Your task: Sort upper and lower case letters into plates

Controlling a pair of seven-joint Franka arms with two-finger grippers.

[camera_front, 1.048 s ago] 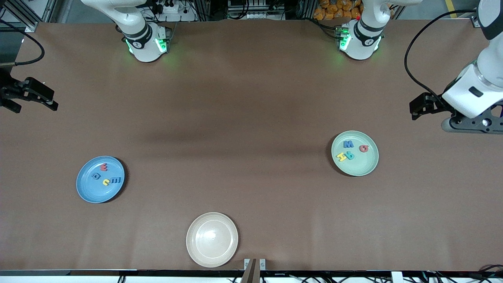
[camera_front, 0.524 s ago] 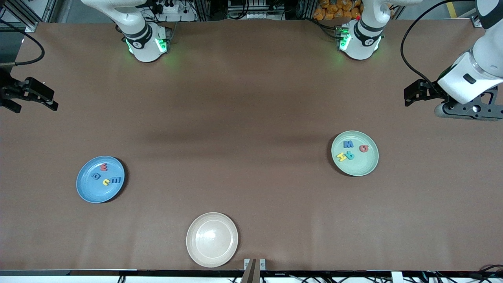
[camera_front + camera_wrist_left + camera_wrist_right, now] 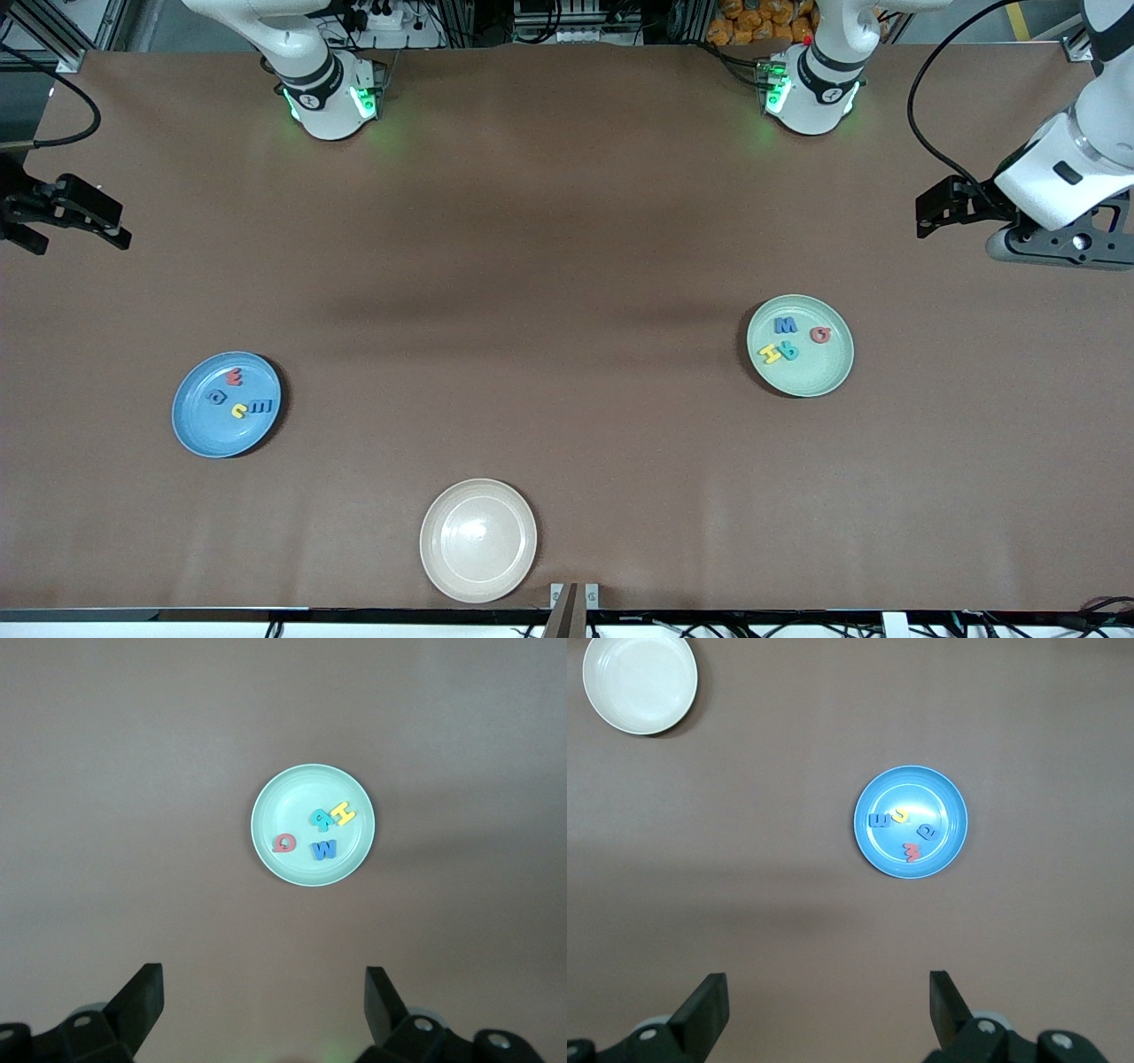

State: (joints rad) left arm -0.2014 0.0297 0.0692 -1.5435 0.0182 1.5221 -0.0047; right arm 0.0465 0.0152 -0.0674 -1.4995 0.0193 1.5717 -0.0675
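Note:
The sky blue plate (image 3: 202, 434) lies toward the right arm's end of the table and holds several small letters (image 3: 239, 410). The right wrist view shows this plate (image 3: 914, 787) and its letters (image 3: 912, 850) below the open, empty right gripper (image 3: 828, 997). In the front view that gripper (image 3: 22, 217) hangs at the table's edge. The mint green plate (image 3: 811, 377) lies toward the left arm's end with several letters (image 3: 785, 325) on it. In the left wrist view that plate (image 3: 291, 800) and its letters (image 3: 324, 850) lie under the open, empty left gripper (image 3: 263, 992), which hovers off to the side (image 3: 1059, 248).
A cream-beige plate (image 3: 478, 567) with nothing on it sits near the table's front edge, between the other two plates and closer to the front camera; it also shows in the right wrist view (image 3: 620, 704). Brown tabletop surrounds all plates.
The left arm's hand has drifted a little toward the robots' bases, away from the mint plate. The right arm, plates and letters have not moved.

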